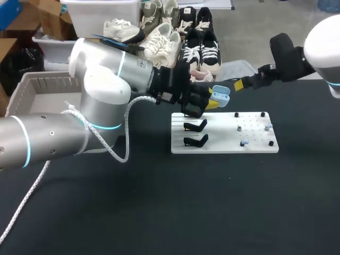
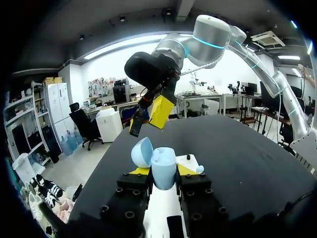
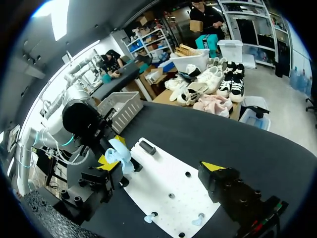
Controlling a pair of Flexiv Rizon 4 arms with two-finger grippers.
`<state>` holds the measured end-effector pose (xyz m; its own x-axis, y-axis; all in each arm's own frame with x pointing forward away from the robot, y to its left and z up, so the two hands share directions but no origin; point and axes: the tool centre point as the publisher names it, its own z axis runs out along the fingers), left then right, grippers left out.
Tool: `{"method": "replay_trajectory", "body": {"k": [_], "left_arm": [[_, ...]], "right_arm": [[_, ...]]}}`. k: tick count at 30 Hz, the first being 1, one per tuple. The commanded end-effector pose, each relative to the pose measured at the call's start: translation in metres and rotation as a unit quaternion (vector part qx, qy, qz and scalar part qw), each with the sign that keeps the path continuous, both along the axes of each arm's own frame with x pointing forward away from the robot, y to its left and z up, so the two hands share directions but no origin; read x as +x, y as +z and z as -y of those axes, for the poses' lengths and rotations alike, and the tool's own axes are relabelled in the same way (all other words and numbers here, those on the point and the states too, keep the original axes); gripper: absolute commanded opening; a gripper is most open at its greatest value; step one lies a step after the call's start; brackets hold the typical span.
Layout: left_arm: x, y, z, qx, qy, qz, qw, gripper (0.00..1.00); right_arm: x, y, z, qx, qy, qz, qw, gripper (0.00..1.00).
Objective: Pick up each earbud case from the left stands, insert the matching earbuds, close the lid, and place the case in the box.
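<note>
left tool clamps open blue case | beside white board | two earbuds on board

The earbud case is pale blue, the board white, the stands and table black.

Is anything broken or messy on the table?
Nothing looks broken or spilled. The blue earbud case is held between the left jaws with its lid flipped open, which fits the job. The two black stands and the small earbuds sit neatly on the white board.
</note>
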<state>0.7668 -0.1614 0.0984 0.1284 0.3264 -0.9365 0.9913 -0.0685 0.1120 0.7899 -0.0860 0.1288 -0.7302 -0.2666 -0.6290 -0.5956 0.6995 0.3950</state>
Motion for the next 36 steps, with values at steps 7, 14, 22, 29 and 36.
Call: {"method": "replay_trajectory", "body": {"k": [7, 14, 22, 29, 36], "left_arm": [[-0.011, 0.002, 0.001, -0.071, 0.044, 0.001, 0.997, 0.0], [-0.017, -0.004, 0.005, -0.101, 0.035, 0.019, 0.994, 0.0], [-0.02, -0.012, 0.005, -0.111, 0.04, 0.003, 0.993, 0.0], [-0.022, -0.013, 0.007, -0.119, 0.042, -0.014, 0.992, 0.0], [-0.023, -0.014, 0.007, -0.112, 0.039, -0.018, 0.993, 0.0]], "right_arm": [[-0.036, 0.006, 0.026, -0.029, -0.039, -0.002, 0.999, 1.0], [-0.045, 0.002, 0.035, -0.028, -0.049, -0.004, 0.998, 1.0], [-0.048, -0.004, 0.038, -0.021, -0.05, -0.007, 0.998, 1.0], [-0.049, -0.006, 0.04, -0.019, -0.05, -0.009, 0.999, 1.0], [-0.052, -0.008, 0.042, -0.021, -0.05, -0.013, 0.998, 1.0]]}}
